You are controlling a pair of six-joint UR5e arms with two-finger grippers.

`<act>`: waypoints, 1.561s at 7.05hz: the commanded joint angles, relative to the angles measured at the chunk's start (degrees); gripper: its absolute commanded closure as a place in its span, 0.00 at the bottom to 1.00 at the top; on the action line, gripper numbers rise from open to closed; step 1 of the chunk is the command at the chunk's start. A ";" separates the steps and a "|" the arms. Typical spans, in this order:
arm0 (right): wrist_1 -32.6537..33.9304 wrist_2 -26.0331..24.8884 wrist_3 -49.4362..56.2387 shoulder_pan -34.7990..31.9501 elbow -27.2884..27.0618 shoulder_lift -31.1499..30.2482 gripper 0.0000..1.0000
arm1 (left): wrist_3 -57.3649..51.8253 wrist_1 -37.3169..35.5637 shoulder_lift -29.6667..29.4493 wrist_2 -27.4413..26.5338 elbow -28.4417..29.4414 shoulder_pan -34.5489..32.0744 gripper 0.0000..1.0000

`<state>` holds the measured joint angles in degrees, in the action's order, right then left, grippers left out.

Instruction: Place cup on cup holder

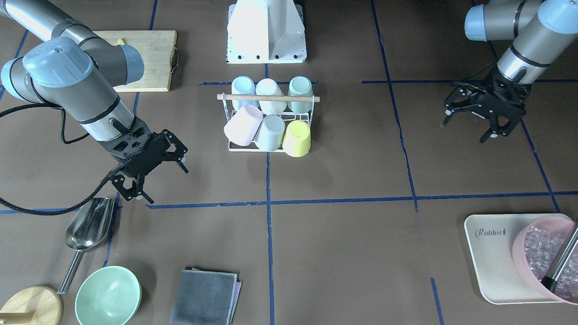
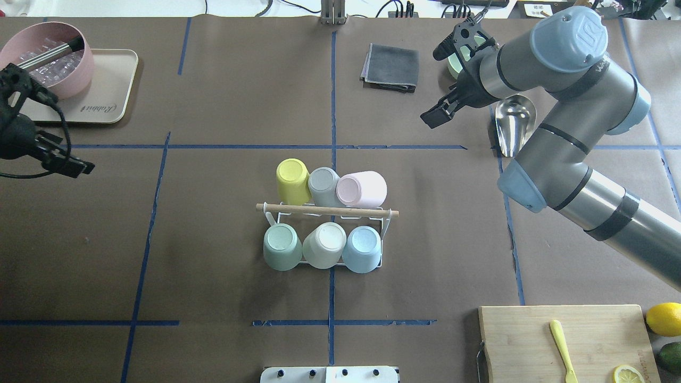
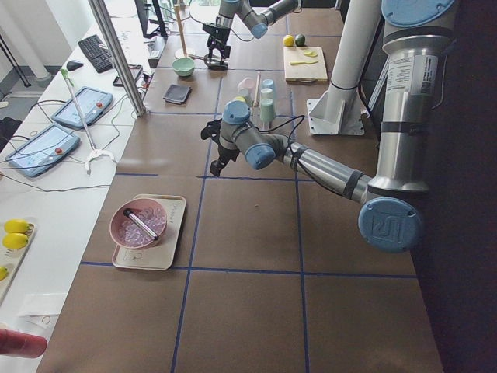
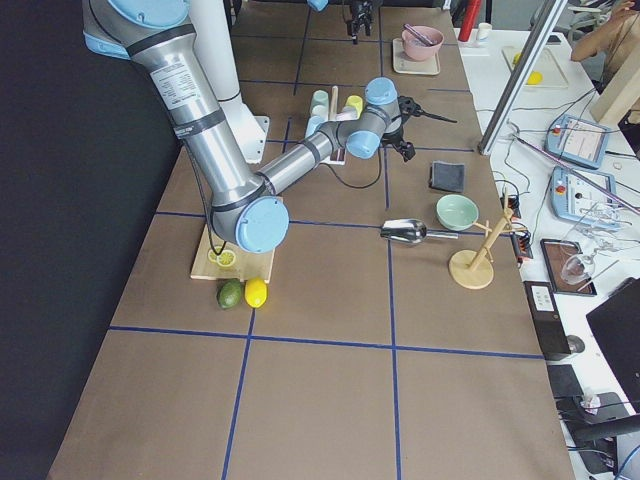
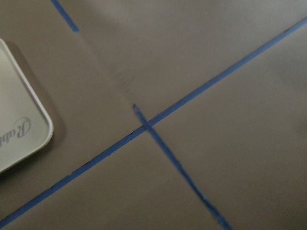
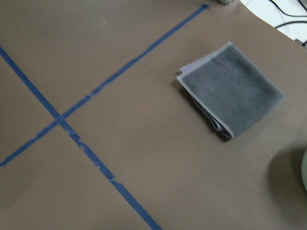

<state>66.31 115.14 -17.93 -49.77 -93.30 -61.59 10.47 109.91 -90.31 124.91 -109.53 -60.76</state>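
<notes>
The cup holder [image 1: 235,146] is a white wire rack with a wooden rod [image 1: 268,97] across its top, standing mid-table. It also shows in the overhead view [image 2: 387,223]. Several pastel cups sit upside down on it: pink [image 1: 244,125], grey-blue [image 1: 271,132] and yellow [image 1: 298,137] in one row, light blue [image 1: 244,88], cream [image 1: 269,90] and green [image 1: 300,90] in the other. My right gripper [image 1: 165,185] is open and empty, well off to the rack's side. My left gripper [image 1: 465,131] is open and empty, far off on the other side.
A pink bowl [image 1: 524,253] of ice with tongs sits on a cream tray [image 1: 490,253] near my left gripper. A metal scoop [image 1: 88,225], green bowl [image 1: 108,295] and grey cloth [image 1: 205,295] lie near my right gripper. A cutting board [image 1: 149,54] lies beside the robot base.
</notes>
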 commanded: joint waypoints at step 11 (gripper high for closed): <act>33.27 21.71 18.55 -25.51 0.75 -16.60 0.00 | -7.91 -27.23 5.67 10.35 10.62 -32.13 0.00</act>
<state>99.60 135.73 -0.09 -70.72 -92.69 -74.27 3.64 80.21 -84.89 135.26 -102.90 -91.69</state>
